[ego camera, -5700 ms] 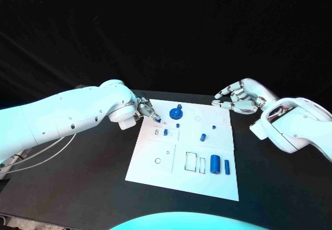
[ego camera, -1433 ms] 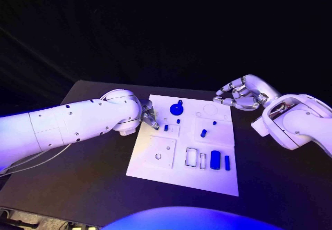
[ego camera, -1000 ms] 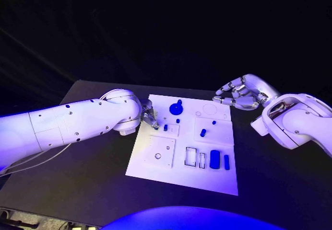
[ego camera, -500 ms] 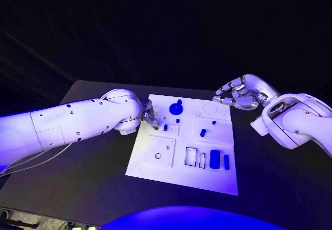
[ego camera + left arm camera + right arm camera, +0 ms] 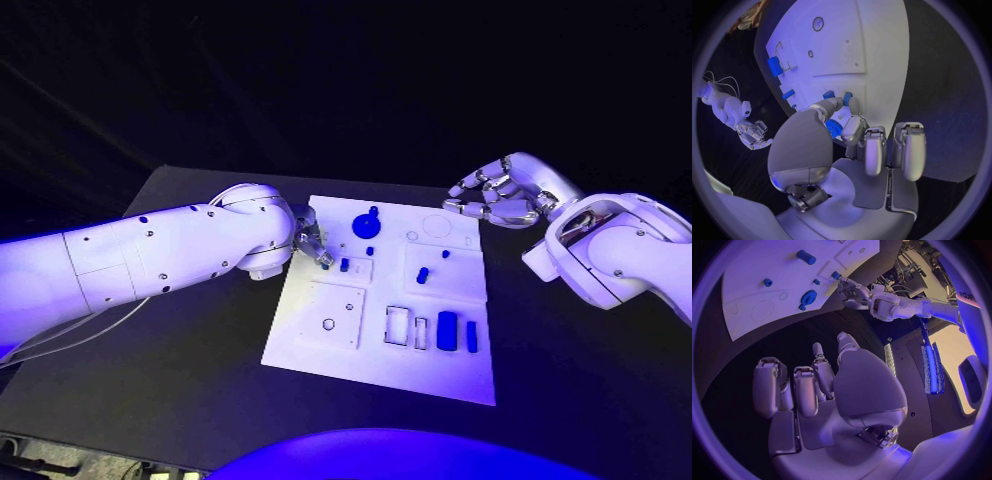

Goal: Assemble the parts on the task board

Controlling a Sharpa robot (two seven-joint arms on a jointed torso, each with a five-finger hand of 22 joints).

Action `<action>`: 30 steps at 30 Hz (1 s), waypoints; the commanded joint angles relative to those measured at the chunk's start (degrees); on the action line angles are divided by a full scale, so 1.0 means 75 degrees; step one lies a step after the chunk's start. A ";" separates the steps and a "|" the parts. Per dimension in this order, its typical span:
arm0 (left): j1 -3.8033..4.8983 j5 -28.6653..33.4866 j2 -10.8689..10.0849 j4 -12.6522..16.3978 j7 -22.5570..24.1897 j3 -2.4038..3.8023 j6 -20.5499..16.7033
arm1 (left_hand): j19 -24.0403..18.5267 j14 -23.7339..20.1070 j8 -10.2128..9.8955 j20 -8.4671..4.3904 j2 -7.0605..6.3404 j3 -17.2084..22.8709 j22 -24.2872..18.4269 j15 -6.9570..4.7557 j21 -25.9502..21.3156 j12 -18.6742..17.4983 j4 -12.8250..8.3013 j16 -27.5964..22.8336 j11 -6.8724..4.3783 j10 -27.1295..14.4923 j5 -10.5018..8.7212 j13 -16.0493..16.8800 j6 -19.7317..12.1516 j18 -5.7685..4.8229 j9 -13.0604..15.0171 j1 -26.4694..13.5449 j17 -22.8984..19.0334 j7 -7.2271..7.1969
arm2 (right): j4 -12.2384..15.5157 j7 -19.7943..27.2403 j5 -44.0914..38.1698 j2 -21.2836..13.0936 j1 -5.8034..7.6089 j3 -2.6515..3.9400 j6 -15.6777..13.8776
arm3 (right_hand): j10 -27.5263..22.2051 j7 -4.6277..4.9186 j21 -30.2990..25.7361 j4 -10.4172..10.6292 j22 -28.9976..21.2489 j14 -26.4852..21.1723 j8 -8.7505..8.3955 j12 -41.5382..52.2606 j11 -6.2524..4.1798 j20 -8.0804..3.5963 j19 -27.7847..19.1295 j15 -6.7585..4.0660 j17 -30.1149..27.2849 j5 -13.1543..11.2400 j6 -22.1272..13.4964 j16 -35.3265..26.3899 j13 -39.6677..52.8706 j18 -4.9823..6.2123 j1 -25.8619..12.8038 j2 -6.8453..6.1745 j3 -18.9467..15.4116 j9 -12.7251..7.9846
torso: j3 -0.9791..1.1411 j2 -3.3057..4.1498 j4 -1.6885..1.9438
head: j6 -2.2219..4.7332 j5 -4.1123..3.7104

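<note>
Above the rounded, blue-lit surface at the bottom of the head frame, the board (image 5: 346, 345) fills the centre, long way running up the picture. Left hand (image 5: 315, 248) sits at its left edge, fingertips on a small blue part (image 5: 343, 264) just to its right; can't tell if it's pinched. Right hand (image 5: 495, 195), upper right, is curled on nothing, well off. No readable writing on the board

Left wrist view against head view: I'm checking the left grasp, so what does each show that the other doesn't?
Left wrist view: fingertips of the left robot hand close up, beside two small blue parts on the task board. Head view: the round blue part unobstructed and the board's full outline. Both: the right robot hand, off the board, holding nothing.
</note>
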 commanded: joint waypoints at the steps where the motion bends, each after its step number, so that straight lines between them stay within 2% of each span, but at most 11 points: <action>1: -0.0007 0.0008 0.0023 -0.0001 -0.0159 -0.0002 0.0095 | 0.0802 0.0804 -0.0056 0.0037 0.0084 -0.0126 0.1990 -0.0034 0.0044 0.0038 0.0036 0.0019 0.0021 -0.0028 -0.0031 0.0003 0.0031 -0.0106 -0.0011 -0.0014 0.2009 -0.0003 | 0.0015 0.0032 -0.0045 -0.0004 -0.0004 0.0000 0.0070 | 0.0022 -0.0012 -0.0027 -0.0006 0.0961 0.0552 0.0057 0.0046 -0.0027 -0.0020 -0.0021 -0.0041 0.1038 0.0034 -0.0064 -0.0052 0.0151 0.0074 -0.0079 -0.0004 -0.0065 0.0015 | 0.0001 -0.0005 0.0003 | -0.0002 -0.0001; 8: -0.0007 0.0009 0.0027 -0.0027 -0.0187 -0.0002 0.0048 | 0.0796 0.0804 -0.0141 0.0038 0.0135 -0.0714 0.1984 -0.0034 0.0040 0.0031 0.0295 0.0019 0.0030 -0.0050 -0.0030 0.0001 0.0080 -0.0104 -0.0021 0.0038 0.2009 0.0004 | 0.0019 0.0035 -0.0045 -0.0011 -0.0004 0.0000 0.0054 | 0.0016 -0.0012 -0.0043 -0.0005 0.0950 0.0550 0.0058 0.0038 -0.0027 -0.0020 -0.0031 -0.0041 0.1028 0.0034 -0.0064 -0.0058 0.0142 0.0078 -0.0082 -0.0004 -0.0067 0.0015 | 0.0001 -0.0005 0.0001 | 0.0008 -0.0002; 12: -0.0007 0.0009 0.0028 -0.0048 -0.0200 -0.0002 -0.0017 | 0.0789 0.0804 -0.0205 0.0034 0.0217 -0.1313 0.1976 -0.0024 0.0034 0.0031 0.0571 0.0019 0.0041 -0.0066 -0.0030 0.0003 0.0114 -0.0102 -0.0017 0.0076 0.2009 0.0019 | 0.0020 0.0036 -0.0045 -0.0012 -0.0004 0.0000 0.0049 | 0.0015 -0.0012 -0.0045 -0.0001 0.0950 0.0549 0.0058 0.0036 -0.0027 -0.0021 -0.0031 -0.0041 0.1028 0.0033 -0.0066 -0.0059 0.0140 0.0078 -0.0090 -0.0004 -0.0071 0.0015 | 0.0002 -0.0005 -0.0001 | 0.0010 -0.0003; 22: -0.0008 0.0065 -0.0023 -0.0023 -0.0177 0.0002 -0.0267 | 0.0782 0.0804 -0.0269 0.0026 0.0349 -0.2346 0.1969 0.0005 0.0028 0.0049 0.1131 0.0019 0.0067 -0.0074 -0.0032 0.0018 0.0165 -0.0099 0.0007 -0.0048 0.2009 0.0051 | 0.0013 0.0043 -0.0045 -0.0013 -0.0004 0.0000 0.0042 | 0.0015 -0.0012 -0.0045 -0.0001 0.0950 0.0549 0.0058 0.0036 -0.0027 -0.0021 -0.0031 -0.0041 0.1028 0.0033 -0.0066 -0.0059 0.0140 0.0078 -0.0090 -0.0004 -0.0071 0.0015 | 0.0000 -0.0007 -0.0003 | 0.0035 -0.0004; 30: -0.0008 0.0146 -0.0090 0.0057 -0.0102 0.0027 -0.0615 | 0.0764 0.0804 -0.0318 0.0016 0.0533 -0.2864 0.1949 0.0012 0.0014 0.0013 0.1172 0.0019 0.0082 -0.0108 -0.0021 -0.0025 0.0152 -0.0093 0.0017 -0.0108 0.2009 0.0068 | 0.0008 0.0049 -0.0044 -0.0015 -0.0004 0.0000 0.0038 | 0.0010 -0.0011 -0.0055 0.0004 0.0945 0.0547 0.0059 0.0029 -0.0026 -0.0021 -0.0036 -0.0041 0.1019 0.0032 -0.0073 -0.0065 0.0133 0.0081 -0.0108 -0.0003 -0.0080 0.0015 | -0.0003 -0.0003 -0.0004 | 0.0046 -0.0010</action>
